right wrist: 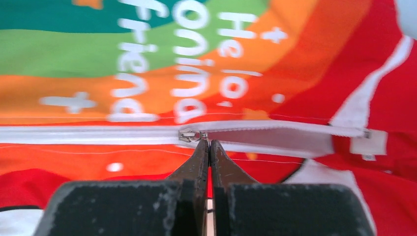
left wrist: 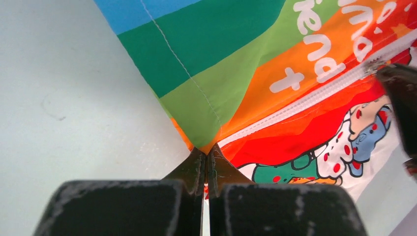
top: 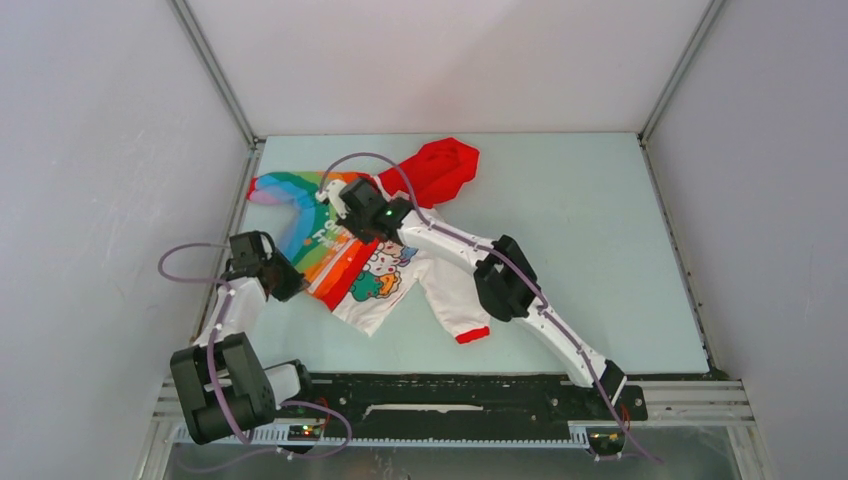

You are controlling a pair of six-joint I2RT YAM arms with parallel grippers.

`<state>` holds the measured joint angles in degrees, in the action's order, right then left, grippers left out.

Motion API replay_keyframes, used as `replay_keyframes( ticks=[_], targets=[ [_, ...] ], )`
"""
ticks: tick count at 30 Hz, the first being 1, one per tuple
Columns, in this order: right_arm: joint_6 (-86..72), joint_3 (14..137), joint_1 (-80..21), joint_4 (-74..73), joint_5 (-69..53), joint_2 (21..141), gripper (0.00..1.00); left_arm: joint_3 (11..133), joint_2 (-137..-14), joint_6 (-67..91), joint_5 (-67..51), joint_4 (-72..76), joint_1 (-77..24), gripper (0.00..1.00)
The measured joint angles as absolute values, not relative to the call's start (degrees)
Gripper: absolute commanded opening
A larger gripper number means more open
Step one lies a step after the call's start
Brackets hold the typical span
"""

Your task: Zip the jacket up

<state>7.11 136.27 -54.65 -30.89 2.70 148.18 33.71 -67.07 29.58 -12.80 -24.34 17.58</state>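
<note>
Pretty clearly I'm driving this in a robotics lab test cell: pale table (top: pixel 590 230) boxed in by plain white panels (top: pixel 440 60) on three sides, aluminium frame posts (top: pixel 215 75) rising from its far corners, black mounting rail (top: pixel 450 385) bolted along its near edge.

White arms (top: pixel 452 241) — black joints (top: pixel 504 281), purple cables (top: pixel 186 248)

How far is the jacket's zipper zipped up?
Partly. The zipper slider sits partway along the jacket; the teeth are joined on one side of it and gape apart on the other.
</note>
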Motion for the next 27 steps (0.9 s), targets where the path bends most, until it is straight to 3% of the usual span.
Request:
replay_keyframes(
  ticks=[15,24,25,27],
  targets=[
    [11.92,133.25,-42.76,-28.99,5.32,148.07,0.00,33.74,-65.41,28.73,-10.04,-26.24,18.04,0.00],
    [12.71,135.61,-41.39,-29.08,2.33,148.07,0.00,33.76,-66.39,28.47,-10.90,-24.43,17.98,0.00],
    [12.69,135.81,-41.30,-29.06,1.78,148.07,0.04,33.76,-66.63,28.47,-10.90,-24.34,17.98,0.01],
    [12.45,135.98,-41.12,-29.15,0.84,148.07,0.26,33.91,-67.35,28.45,-10.87,-24.25,17.98,0.18]
  ],
)
